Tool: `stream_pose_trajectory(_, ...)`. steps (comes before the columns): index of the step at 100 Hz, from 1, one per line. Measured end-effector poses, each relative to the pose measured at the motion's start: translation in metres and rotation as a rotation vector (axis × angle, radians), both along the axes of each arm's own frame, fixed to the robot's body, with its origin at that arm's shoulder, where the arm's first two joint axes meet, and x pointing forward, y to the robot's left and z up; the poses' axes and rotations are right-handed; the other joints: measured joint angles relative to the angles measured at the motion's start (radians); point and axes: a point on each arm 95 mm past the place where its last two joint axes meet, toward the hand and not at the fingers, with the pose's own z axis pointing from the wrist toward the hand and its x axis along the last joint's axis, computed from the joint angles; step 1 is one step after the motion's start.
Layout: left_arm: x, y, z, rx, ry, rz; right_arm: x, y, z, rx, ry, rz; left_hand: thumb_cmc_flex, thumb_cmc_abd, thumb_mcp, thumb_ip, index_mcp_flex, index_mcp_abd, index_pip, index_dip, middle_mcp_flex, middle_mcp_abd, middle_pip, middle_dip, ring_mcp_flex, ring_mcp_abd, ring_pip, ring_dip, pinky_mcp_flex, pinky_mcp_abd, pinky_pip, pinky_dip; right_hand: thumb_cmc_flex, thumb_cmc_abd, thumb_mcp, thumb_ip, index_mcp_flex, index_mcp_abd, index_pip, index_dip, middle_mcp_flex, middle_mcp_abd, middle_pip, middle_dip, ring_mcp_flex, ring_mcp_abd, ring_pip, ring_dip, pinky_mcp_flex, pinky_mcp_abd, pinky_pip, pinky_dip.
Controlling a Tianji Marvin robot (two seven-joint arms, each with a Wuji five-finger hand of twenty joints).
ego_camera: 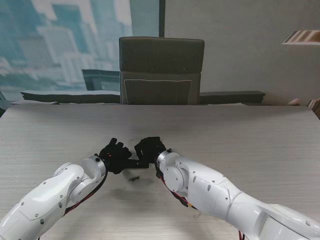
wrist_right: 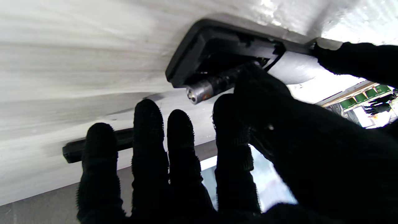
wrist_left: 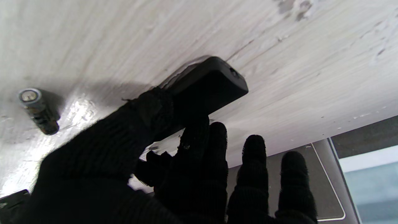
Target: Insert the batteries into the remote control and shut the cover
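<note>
Matt black plastic remote, pale wood-grain table, knit-gloved hands.

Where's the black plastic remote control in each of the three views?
Stand view: black plastic remote control lies on the table at centre, mostly hidden between the two gloved hands.
Left wrist view: remote control, its closed end showing past the left hand, which grips it.
Right wrist view: remote control, open battery bay facing the camera, the right hand pressing a battery in.
Shared landmark: the pale wood-grain table.
</note>
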Motion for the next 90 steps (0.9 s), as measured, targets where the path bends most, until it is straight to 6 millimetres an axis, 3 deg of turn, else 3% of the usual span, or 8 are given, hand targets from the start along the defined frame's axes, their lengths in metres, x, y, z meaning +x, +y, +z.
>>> stream_pose_trajectory(33,-0.0002,-0.0002,0.0,0.0,0.0,-0.001,-0.0012,0.0036,-0.001,-0.011,0.002,-0.001,0.005,0.0,-0.003,0.0,0.0,0.0,0.0,-0.005,0.0,0.0,0.0,0.0,0.0,0.0,0.0,0.0,0.0,0.0,0.0,0.0,-0.011,0.0,-0.002,0.0,0.013,-0.037,0.037,0.068,0.001,0.011,0.0,0.0,-0.006,0.002,0.038,0.028,0.0,0.001,0.0,0.0)
stream_pose_trajectory(59,-0.0003,-0.0003,0.0,0.0,0.001,-0.001,-0.0009,0.0091,-0.0008,-0.015,0.005,-0.015,0.007,0.0,-0.004,0.0,0.0,0.0,0.0,-0.006,0.0,0.0,0.0,0.0,0.0,0.0,0.0,0.0,0.0,0.0,0.0,0.0,-0.023,0.015,-0.019,0.0,0.013,-0.033,0.05,0.105,0.024,0.023,0.0,0.0,0.002,0.051,0.056,0.029,0.001,0.004,0.006,0.003)
stream_pose_trajectory(72,-0.0003,-0.0003,0.0001,0.0,0.001,-0.001,-0.0014,0.0084,-0.0012,-0.002,0.005,-0.029,0.008,0.001,-0.006,0.0,0.0,0.0,0.0,-0.008,0.0,0.0,0.0,0.0,0.0,0.0,0.0,0.0,0.0,0.0,0.0,0.0,-0.033,0.067,-0.039,0.0,-0.056,-0.032,0.045,0.102,0.024,0.023,0.0,0.0,0.003,0.04,0.054,0.026,-0.004,0.004,0.011,0.004)
stream_pose_trajectory(90,-0.0004,-0.0006,0.0002,0.0,0.002,-0.001,-0.0035,0.0046,-0.0016,0.035,0.007,-0.047,0.008,0.007,-0.011,0.0,0.0,0.0,0.0,-0.008,0.0,0.0,0.0,0.0,0.0,0.0,0.0,0.0,0.0,0.0,0.0,0.0,-0.055,0.101,-0.06,0.0,-0.174,-0.017,-0.006,0.014,0.022,0.023,0.0,0.0,0.003,0.038,0.015,0.011,0.003,0.004,0.004,0.001)
